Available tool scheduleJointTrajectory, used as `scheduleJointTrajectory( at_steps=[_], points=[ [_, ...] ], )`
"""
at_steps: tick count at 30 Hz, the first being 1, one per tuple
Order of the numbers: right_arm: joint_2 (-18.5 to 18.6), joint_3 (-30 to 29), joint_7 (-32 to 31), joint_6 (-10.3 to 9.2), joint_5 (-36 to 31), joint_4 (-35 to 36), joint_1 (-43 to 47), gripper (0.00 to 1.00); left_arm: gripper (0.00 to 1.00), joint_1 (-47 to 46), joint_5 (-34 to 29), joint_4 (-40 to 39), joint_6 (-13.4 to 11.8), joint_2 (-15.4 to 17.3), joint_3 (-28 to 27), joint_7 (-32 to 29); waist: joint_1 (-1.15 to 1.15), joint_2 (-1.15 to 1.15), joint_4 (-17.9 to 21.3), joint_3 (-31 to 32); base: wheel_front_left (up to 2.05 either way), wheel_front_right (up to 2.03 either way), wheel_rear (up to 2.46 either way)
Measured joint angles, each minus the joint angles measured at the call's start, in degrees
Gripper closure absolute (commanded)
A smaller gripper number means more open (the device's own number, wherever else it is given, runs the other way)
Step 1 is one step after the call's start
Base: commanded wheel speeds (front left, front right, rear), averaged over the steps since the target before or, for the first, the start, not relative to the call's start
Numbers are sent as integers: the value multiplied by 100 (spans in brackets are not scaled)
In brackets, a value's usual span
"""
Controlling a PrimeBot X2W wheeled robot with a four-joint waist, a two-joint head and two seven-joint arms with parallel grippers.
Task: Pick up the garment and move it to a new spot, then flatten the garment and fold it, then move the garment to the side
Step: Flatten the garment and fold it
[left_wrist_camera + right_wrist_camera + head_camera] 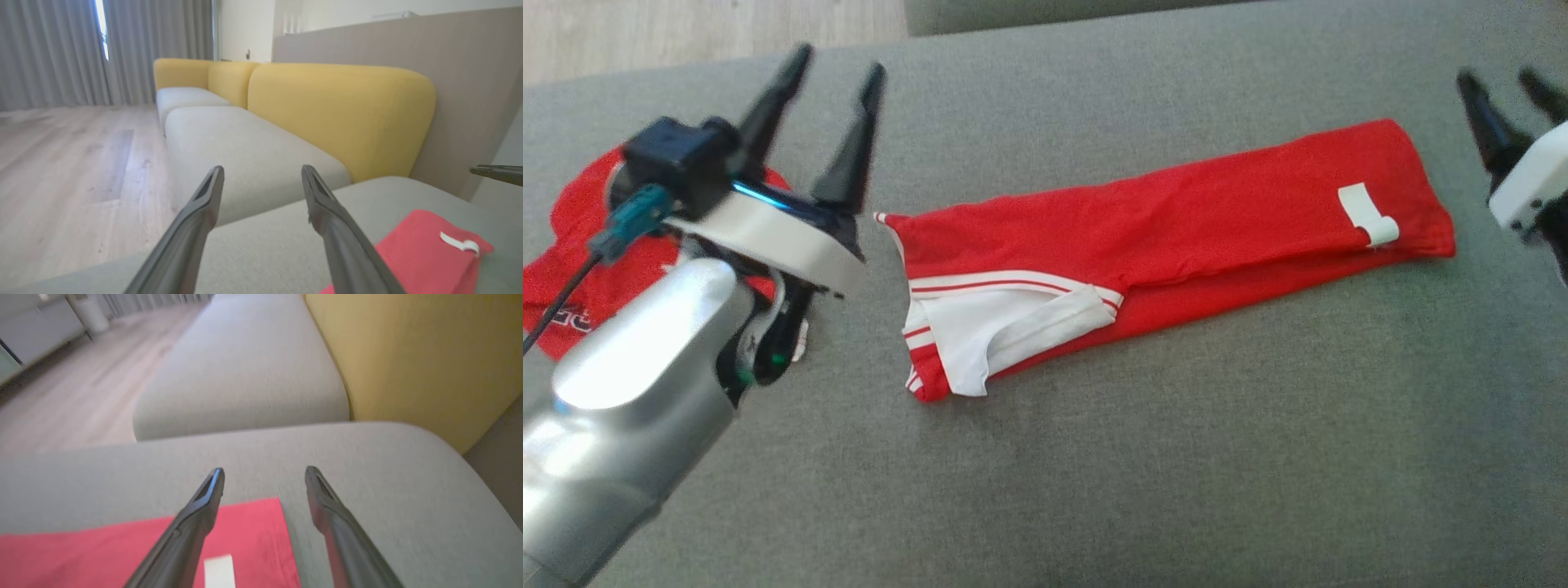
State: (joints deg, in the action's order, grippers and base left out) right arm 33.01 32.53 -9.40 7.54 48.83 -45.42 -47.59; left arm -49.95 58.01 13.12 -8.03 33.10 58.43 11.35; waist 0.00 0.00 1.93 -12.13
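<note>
The garment (pixel 1176 220) is red with white stripes and a white lining. It lies folded into a long band across the middle of the grey cushion, with a white tag (pixel 1368 214) near its right end. My left gripper (pixel 838 64) hangs open above the cushion, just left of the garment's left end, with nothing between its fingers. My right gripper (pixel 1496 77) is open too, off the garment's right end. In the left wrist view the left gripper (pixel 262 169) is empty, with the garment (pixel 425 253) at lower right. In the right wrist view the right gripper (pixel 264 470) is above the garment's edge (pixel 102 555).
A second red cloth (pixel 572 245) with dark, white-edged lettering lies at the far left, partly under my left arm. The grey cushion (pixel 1176 449) stretches wide in front. Yellow backrests (pixel 339 118) rise behind the sofa seats, with wooden floor (pixel 61 163) beyond.
</note>
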Motion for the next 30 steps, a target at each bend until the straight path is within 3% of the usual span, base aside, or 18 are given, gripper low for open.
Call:
scheduleJointTrajectory(
  at_steps=[4,5,10,12,21,30],
  points=[
    [-275,-424,1071,0,-24,230,34,0,0,276,-196,107,-452,-135,-628,311,0,0,-14,201,0,0,0],
    [-416,-644,1589,0,-86,392,127,0,0,656,-519,-5,-681,-252,-1202,310,0,0,-24,306,0,0,0],
    [-805,-1162,2314,0,-643,776,828,0,0,1854,-1529,-457,-802,-798,-2386,336,0,0,-63,518,0,0,0],
    [-1081,-1456,2361,0,-937,967,1244,0,0,2390,-1812,-512,-692,-1069,-2758,335,0,0,-76,593,0,0,0],
    [-2492,-2552,2377,0,-2647,1962,3042,0,0,3883,-2742,-250,269,-2131,-3938,335,0,0,-79,784,0,0,0],
    [-2804,-2827,2375,0,-3174,2234,3531,0,0,4327,-3484,73,929,-2693,-4757,335,0,0,-85,782,0,0,0]
  ],
)
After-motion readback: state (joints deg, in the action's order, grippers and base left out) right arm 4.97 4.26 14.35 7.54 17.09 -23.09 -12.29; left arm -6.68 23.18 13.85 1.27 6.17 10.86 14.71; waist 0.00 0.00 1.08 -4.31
